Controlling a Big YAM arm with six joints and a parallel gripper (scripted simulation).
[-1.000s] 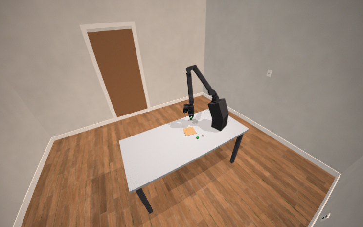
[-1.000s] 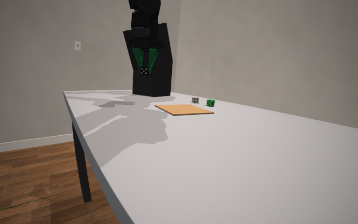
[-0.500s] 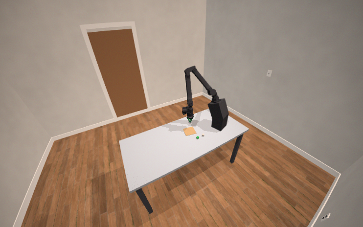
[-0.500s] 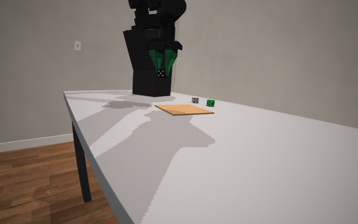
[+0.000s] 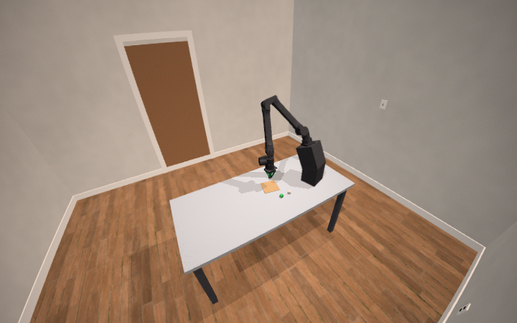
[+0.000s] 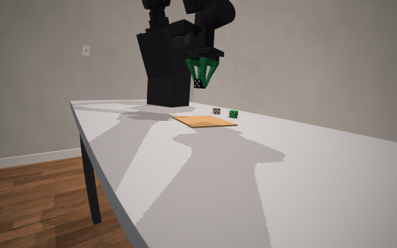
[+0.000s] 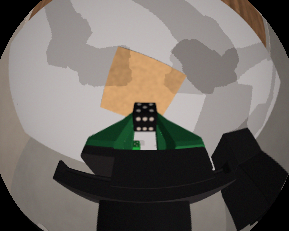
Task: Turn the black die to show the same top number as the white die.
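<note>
My gripper (image 6: pixel 200 83) with green fingers is shut on the black die (image 6: pixel 198 83) and holds it in the air above the orange mat (image 6: pixel 204 120). In the wrist view the black die (image 7: pixel 145 116) sits between the fingertips with the mat (image 7: pixel 142 83) below and just ahead. The gripper also shows in the top view (image 5: pixel 269 175), over the far edge of the mat (image 5: pixel 270 186). The white die (image 6: pixel 216 110) and the green die (image 6: pixel 233 114) lie flat on the table beside the mat. In the top view they show as the white die (image 5: pixel 289 192) and the green die (image 5: pixel 281 195).
The robot's black base (image 6: pixel 164 74) stands on the table behind the mat. The table's left edge (image 6: pixel 83 135) runs well away from the mat's side. A door (image 5: pixel 166 100) is in the far wall.
</note>
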